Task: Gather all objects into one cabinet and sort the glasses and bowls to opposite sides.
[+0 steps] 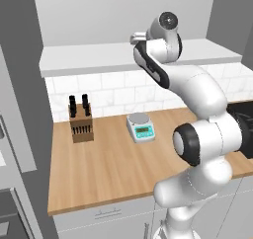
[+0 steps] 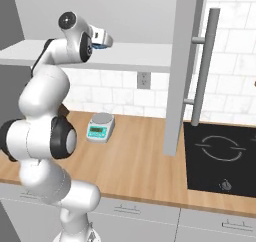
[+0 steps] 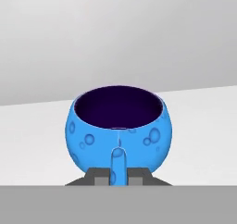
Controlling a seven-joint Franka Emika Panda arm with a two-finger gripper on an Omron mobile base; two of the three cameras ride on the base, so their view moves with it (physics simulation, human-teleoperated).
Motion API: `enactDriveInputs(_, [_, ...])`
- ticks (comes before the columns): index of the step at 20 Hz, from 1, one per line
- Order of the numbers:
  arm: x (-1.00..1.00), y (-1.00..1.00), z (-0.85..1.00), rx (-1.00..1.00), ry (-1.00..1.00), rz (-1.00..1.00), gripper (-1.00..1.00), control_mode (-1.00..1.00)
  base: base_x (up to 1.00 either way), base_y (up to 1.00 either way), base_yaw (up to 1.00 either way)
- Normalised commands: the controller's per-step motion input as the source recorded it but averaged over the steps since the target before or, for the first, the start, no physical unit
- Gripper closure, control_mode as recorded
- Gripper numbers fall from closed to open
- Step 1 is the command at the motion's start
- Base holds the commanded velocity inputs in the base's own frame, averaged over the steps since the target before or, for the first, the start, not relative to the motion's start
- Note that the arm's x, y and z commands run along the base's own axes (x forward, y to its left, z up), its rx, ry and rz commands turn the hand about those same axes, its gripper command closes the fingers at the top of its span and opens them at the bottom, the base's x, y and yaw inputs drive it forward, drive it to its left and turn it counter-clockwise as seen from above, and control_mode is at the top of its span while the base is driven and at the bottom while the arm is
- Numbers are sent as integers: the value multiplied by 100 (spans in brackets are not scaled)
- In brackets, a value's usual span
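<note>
Nearest in the hand view: gripper (image 3: 118,177) pressed in on the handle of the blue mug (image 3: 118,126), one dark fingertip on each side of the handle strip. Mug upright, bright blue with bubble-like spots, dark purple inside, mouth facing up, sitting on the white shelf board (image 3: 203,126) with pale grey cabinet wall behind it.

From the base cameras, low and close: white drawer fronts, then the wooden counter (image 1: 108,164). On it, a small kitchen scale (image 1: 140,126) with a green display near the tiled backsplash, and a wooden knife block (image 1: 80,119) with black handles well to its left. In the right base view, black cooktop (image 2: 220,156) set into the counter, tall grey door panel (image 2: 182,66) with a long bar handle (image 2: 204,66) standing open beside it.

Higher and farther: arm reaching up to the shelf, hand at shelf level, a bit of blue just visible at its tip in the right base view.
</note>
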Motion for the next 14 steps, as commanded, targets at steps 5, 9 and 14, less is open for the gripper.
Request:
enactDriveInputs(5, [-59, 0, 15, 0, -1, 1, 100, -100, 0, 0, 0])
enactDriveInputs(9, [-78, 0, 17, 0, -1, 1, 100, -100, 0, 0, 0])
enactDriveInputs(14, [-98, 0, 12, 0, 0, 2, 100, -100, 0, 0, 0])
